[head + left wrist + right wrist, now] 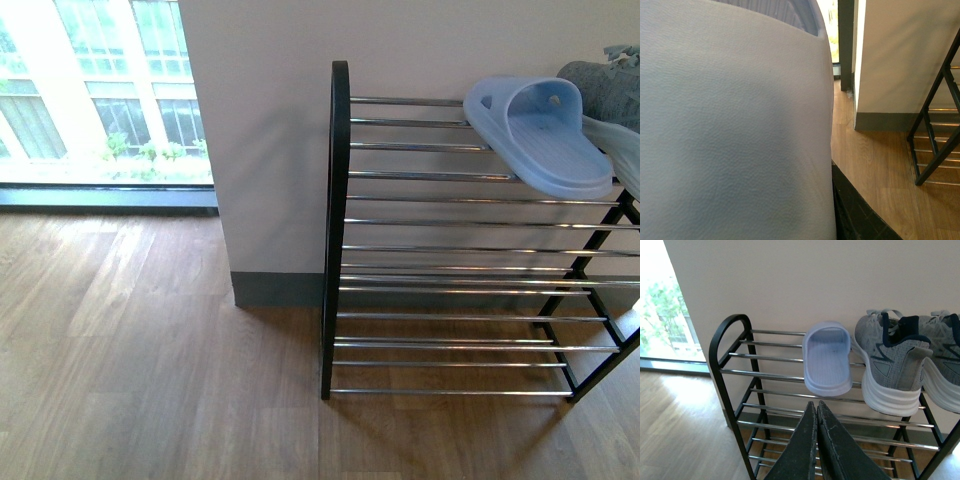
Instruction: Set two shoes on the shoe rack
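Right tool [816, 405] pressed together, gripping nothing.
Beyond it, both grey sneakers [890, 360] and a blue slipper [827, 360] rest on the shoe rack [730, 340].

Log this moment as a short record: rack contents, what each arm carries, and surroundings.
rack: black-framed shoe rack with silver bars, against a white wall
top tier: light blue rubber slide slipper; two grey knit sneakers with white soles beside it
right gripper: fingers shut, empty, before the rack
left wrist view: filled by a pale blue textured surface; gripper partly seen
floor: wooden planks
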`<state>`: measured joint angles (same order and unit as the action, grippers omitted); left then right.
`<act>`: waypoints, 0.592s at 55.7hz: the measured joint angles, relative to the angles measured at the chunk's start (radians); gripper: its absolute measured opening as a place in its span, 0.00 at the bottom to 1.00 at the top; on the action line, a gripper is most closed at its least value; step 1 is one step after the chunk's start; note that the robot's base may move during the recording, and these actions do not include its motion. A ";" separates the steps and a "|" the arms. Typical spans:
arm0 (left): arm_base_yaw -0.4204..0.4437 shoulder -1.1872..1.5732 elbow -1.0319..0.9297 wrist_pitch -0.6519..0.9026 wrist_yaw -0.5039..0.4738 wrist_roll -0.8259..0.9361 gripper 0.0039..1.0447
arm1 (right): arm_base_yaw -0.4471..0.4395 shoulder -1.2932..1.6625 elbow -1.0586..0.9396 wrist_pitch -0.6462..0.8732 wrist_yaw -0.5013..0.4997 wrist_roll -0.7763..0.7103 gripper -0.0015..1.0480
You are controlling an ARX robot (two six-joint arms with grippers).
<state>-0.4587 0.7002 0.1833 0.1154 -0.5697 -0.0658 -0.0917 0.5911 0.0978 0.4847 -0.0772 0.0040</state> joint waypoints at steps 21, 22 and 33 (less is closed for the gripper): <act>0.000 0.000 0.000 0.000 0.000 0.000 0.01 | 0.088 -0.195 -0.067 -0.124 0.077 -0.001 0.01; 0.000 0.000 0.000 0.000 0.000 0.000 0.01 | 0.088 -0.200 -0.075 -0.111 0.077 -0.001 0.01; 0.000 0.000 0.000 0.000 0.000 0.000 0.01 | 0.088 -0.269 -0.079 -0.159 0.077 -0.001 0.01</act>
<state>-0.4591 0.7002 0.1833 0.1154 -0.5697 -0.0658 -0.0036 0.3218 0.0189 0.3252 0.0002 0.0032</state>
